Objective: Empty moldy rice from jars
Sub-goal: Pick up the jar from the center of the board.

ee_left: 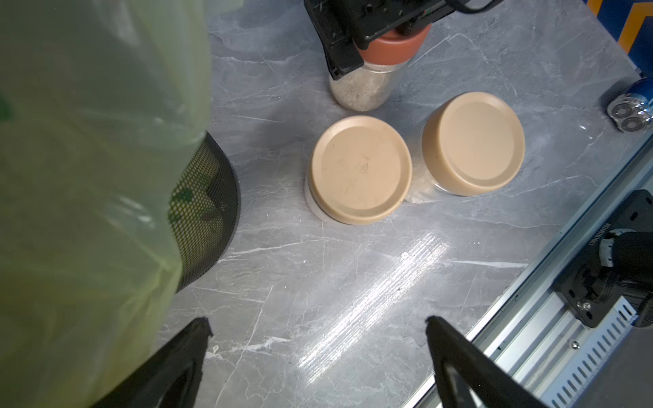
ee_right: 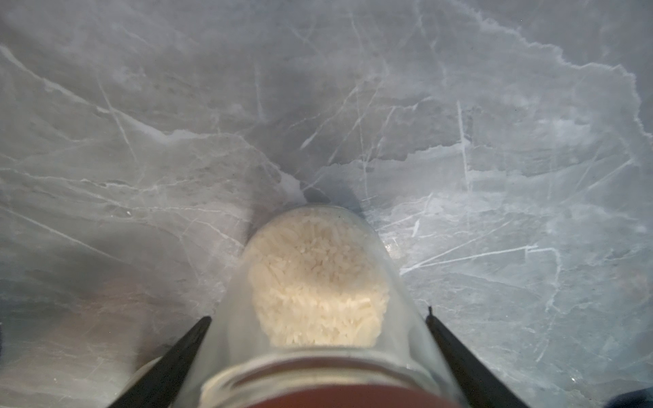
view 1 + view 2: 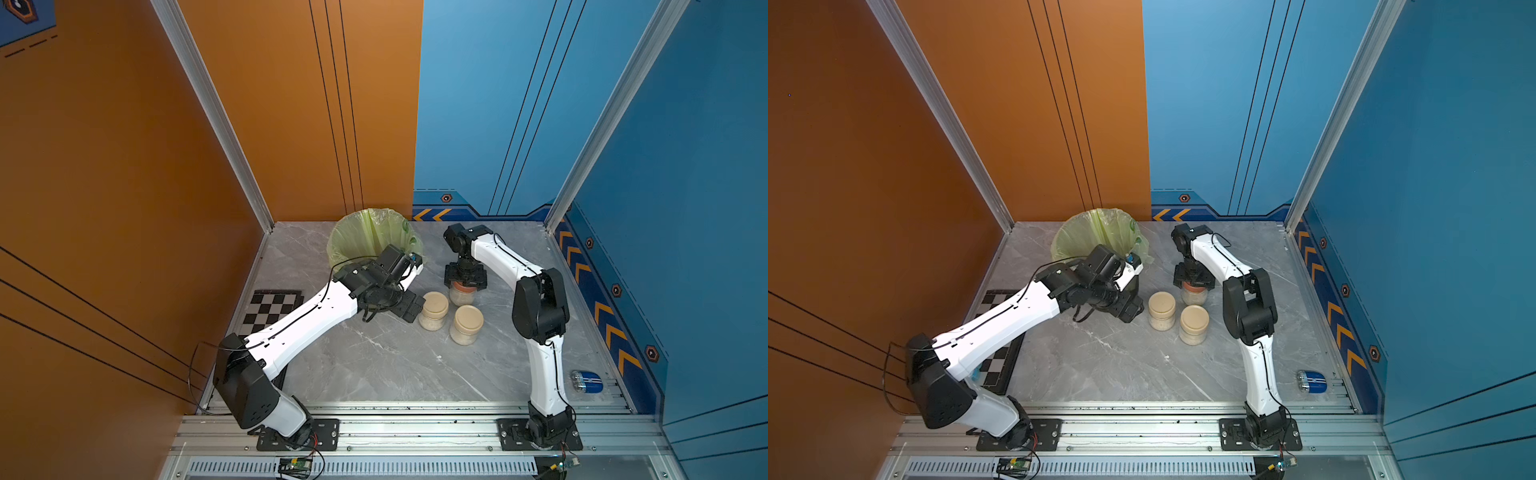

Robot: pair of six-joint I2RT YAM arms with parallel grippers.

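Right tool [image 3: 464, 281], pointing straight down, is closed on the reddish-brown round lid [image 1: 392, 46] of a small clear jar [image 1: 360, 88] of off-white rice [image 2: 318, 282] standing on the grey marble worktop [image 3: 374, 365]. Left tool [image 1: 318, 321] hangs open and empty just beside a beige-lidded clear jar [image 1: 358, 173], with a second beige-lidded jar [image 1: 473, 141] close by.

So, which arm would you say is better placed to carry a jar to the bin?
Right: the right gripper grips the red-lidded jar from above, while the left gripper is open and empty near the bin.
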